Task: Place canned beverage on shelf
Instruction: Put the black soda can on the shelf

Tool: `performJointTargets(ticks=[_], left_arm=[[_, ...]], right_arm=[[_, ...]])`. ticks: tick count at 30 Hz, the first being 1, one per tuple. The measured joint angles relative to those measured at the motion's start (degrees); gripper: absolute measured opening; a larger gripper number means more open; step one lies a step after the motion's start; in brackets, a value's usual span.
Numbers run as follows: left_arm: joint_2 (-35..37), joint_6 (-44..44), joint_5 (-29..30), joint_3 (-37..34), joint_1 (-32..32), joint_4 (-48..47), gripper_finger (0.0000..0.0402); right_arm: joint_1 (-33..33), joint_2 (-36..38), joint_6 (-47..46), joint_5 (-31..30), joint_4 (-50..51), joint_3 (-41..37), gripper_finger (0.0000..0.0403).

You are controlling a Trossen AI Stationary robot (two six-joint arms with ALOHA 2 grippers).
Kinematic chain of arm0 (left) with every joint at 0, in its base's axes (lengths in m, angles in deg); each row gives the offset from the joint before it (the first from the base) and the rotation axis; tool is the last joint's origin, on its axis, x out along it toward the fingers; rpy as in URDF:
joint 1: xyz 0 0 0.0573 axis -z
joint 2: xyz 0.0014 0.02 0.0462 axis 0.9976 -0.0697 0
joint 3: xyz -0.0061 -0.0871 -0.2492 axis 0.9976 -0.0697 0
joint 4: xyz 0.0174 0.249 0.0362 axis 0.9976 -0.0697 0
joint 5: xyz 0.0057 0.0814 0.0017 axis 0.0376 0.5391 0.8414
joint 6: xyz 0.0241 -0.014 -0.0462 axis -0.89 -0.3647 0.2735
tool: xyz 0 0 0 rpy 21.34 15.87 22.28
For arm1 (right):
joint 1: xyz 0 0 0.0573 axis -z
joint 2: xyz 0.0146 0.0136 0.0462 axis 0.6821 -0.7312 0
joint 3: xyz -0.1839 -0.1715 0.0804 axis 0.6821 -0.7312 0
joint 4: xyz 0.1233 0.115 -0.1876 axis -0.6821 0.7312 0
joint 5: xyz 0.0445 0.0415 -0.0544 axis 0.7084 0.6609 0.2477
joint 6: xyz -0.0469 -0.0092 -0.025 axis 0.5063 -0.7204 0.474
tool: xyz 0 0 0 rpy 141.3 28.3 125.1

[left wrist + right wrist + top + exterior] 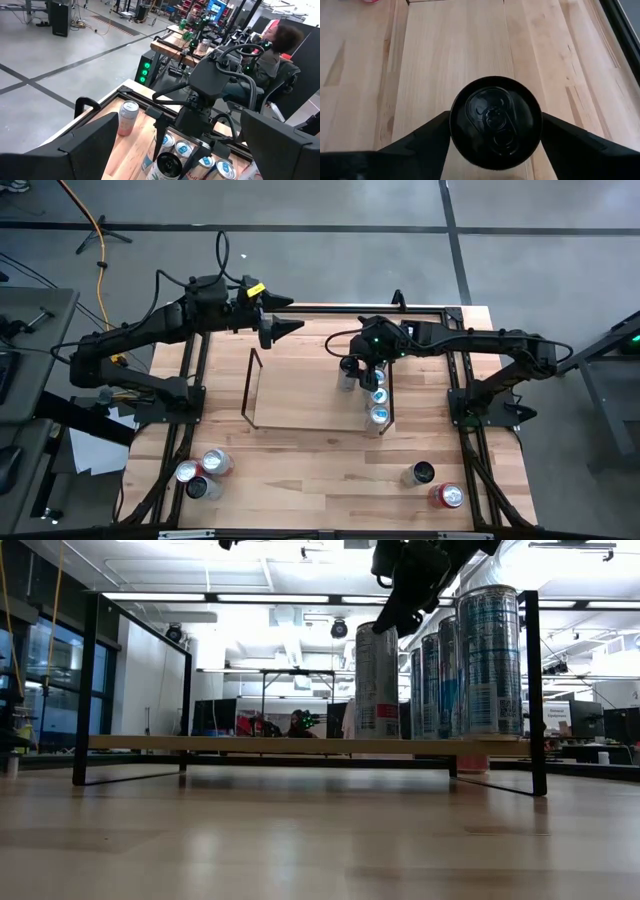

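1. The shelf (300,395), a pale flat board with thin black wire frames at both short ends, lies mid-table; its left and middle stretch is bare, and cans crowd only the right end; the wood-plank table (320,490) shows open planks in front of it.
2. The black-topped can (496,121) is a tall slim cylinder with a glossy dark lid and pull tab; it stands upright on the shelf, just beside a row of blue-topped cans (379,405) at the right frame.
3. The right gripper (349,367) hangs over it, one dark finger on each side of the can; whether they touch it I cannot tell.
4. The left gripper (283,315) waits spread wide above the table's far edge.
5. Loose cans (203,473) sit near the front left corner, two more (433,485) front right.
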Motion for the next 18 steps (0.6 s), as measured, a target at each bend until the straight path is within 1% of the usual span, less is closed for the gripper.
performJointTargets(ticks=[5,10,13,18], left_arm=[[0.00,0.04,0.02,0.00,0.00,0.00,0.0376],[0.00,0.09,0.07,0.00,0.00,-0.02,0.0376],[0.00,0.11,0.09,0.00,0.00,-0.02,0.0376],[0.00,-0.44,0.11,0.00,0.00,-0.02,0.0376]], right_arm=[[0.00,0.02,-0.95,0.02,-0.13,0.00,0.0242],[0.00,0.19,-4.49,-1.97,0.01,0.00,0.0243],[0.00,0.35,-4.72,-2.90,0.99,0.18,0.0243],[0.02,0.38,-4.60,-8.31,6.46,3.11,0.0243]])
